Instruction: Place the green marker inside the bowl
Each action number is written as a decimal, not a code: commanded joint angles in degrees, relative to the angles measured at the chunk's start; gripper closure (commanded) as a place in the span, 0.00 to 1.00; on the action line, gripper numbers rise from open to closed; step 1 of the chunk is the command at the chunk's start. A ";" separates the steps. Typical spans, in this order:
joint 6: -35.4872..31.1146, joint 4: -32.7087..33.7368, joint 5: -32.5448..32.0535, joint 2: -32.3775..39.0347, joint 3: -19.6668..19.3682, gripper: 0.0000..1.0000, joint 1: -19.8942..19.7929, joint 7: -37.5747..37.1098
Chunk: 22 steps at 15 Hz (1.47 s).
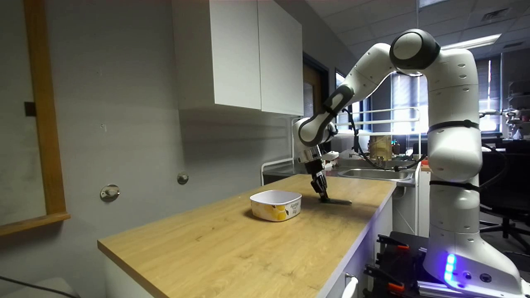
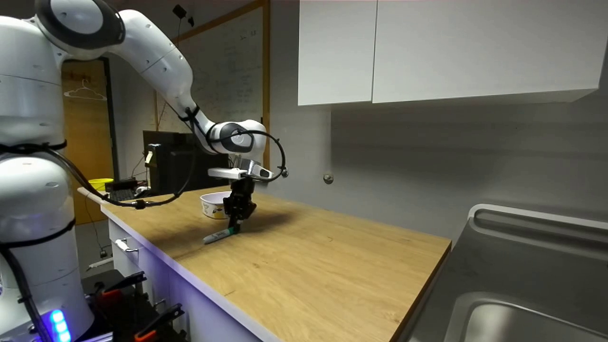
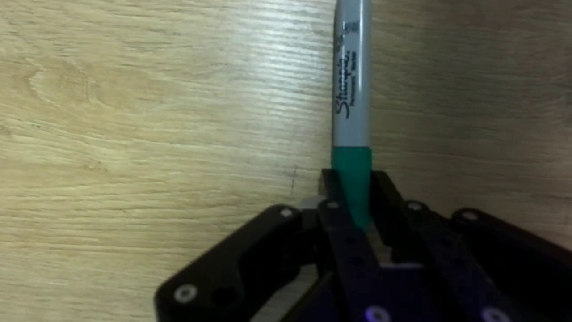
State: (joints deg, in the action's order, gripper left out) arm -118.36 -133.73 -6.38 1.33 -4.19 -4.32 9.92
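In an exterior view, a bowl (image 1: pixel 269 211) with rounded corners, smooth and white inside, yellow fruit printed outside, is set on the wood-grained table (image 1: pixel 232 252). Near it, outside, the green marker (image 1: pixel 340 202), a thin rod, is held at one end by the gripper (image 1: pixel 323 198). In an exterior view, a metal sink (image 2: pixel 503 325) is shown, and the bowl is partly hidden by the gripper. In the wrist view, the marker's smooth grey barrel is seen lettered in black, and its green cap (image 3: pixel 352 163) is pinched between the jaws.
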 commanded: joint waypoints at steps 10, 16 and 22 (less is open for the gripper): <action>8.37 -0.64 1.81 -16.93 3.00 0.90 3.49 -3.00; 9.92 5.42 1.98 -16.61 7.96 0.90 7.87 -6.97; 10.29 11.53 -0.06 -8.83 13.41 0.90 11.21 -12.38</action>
State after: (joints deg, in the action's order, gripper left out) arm -109.78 -126.99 -5.02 -13.12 7.40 5.83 0.45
